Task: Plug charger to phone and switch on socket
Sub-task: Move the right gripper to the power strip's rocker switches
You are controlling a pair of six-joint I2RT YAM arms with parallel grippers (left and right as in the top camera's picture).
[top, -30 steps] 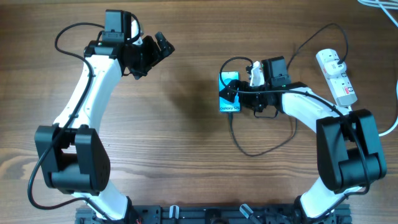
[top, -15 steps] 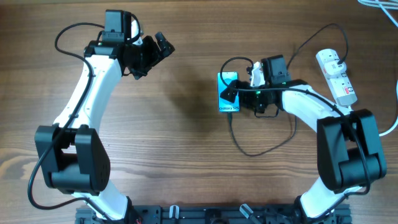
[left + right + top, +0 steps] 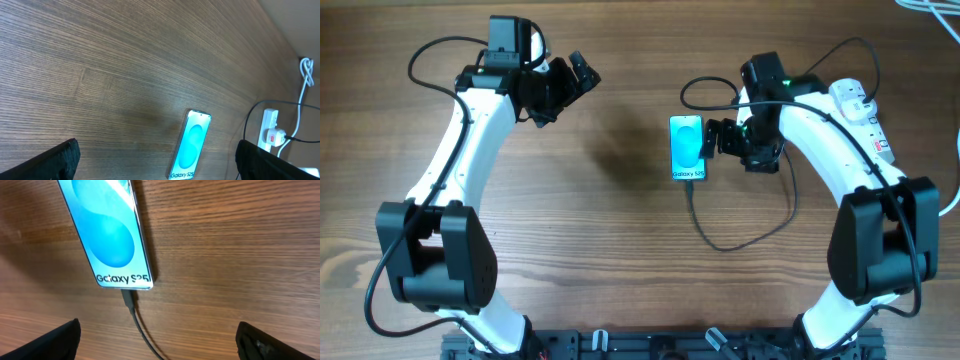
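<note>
Okay, left gripper and right gripper gape empty, charger looks seated in the phone flat mid-table, so treat the socket at right as likely light, skid-prone: you press its stiff switch straight down.

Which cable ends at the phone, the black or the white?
The thin black charger: its connector meets the phone's bottom edge. The thick white cord lies over by the socket strip.
</note>
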